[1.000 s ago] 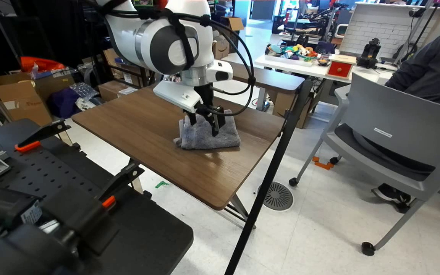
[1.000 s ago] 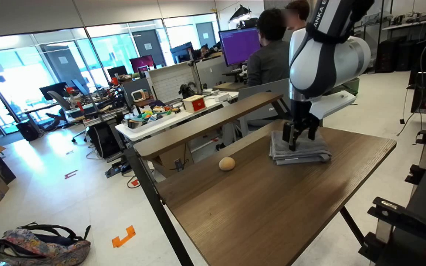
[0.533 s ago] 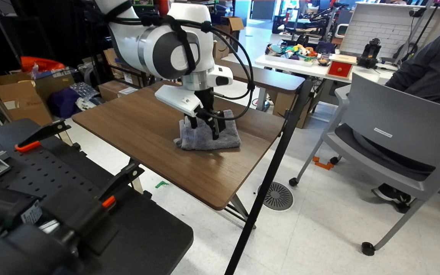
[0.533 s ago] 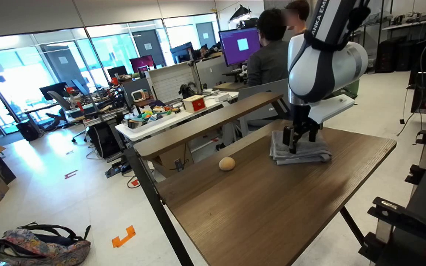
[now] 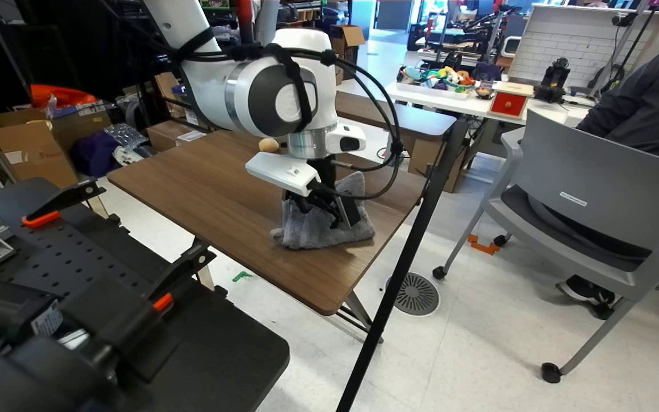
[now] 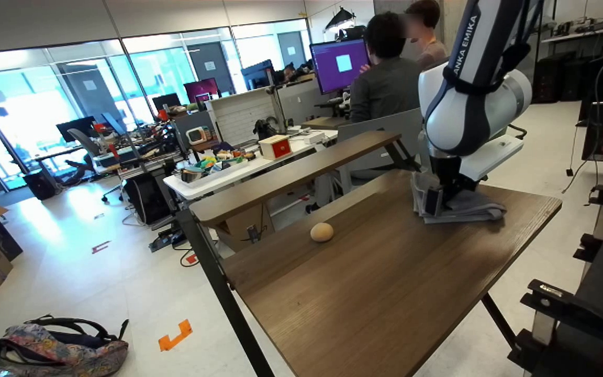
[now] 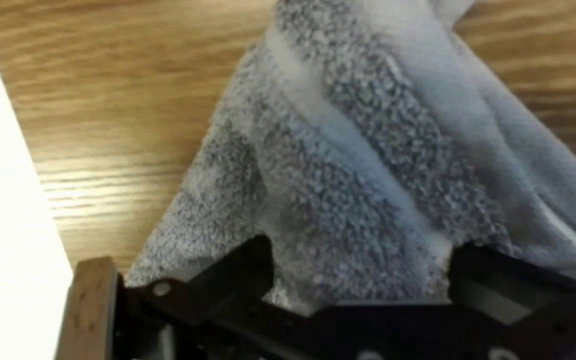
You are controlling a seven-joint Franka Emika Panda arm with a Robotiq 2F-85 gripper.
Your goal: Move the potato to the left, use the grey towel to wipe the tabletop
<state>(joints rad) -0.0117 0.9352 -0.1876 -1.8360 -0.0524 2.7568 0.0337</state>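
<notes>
- The claw (image 5: 328,214): jaws wide apart, clamped on nothing.
- The grey towel (image 7: 343,170) lies directly under it, apparently touching, on the tabletop (image 6: 369,293); wiping likely turns on that downward contact.
- It looks soft and rumpled, 1 edge rucked up.
- The potato (image 6: 322,232) sits well apart from it.

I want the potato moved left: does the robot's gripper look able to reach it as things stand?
Probably yes, once it lifts clear: the gripper is down at the grey towel, jaws apart, but in an exterior view the potato lies uncovered, with only tabletop between it and the towel.
</notes>
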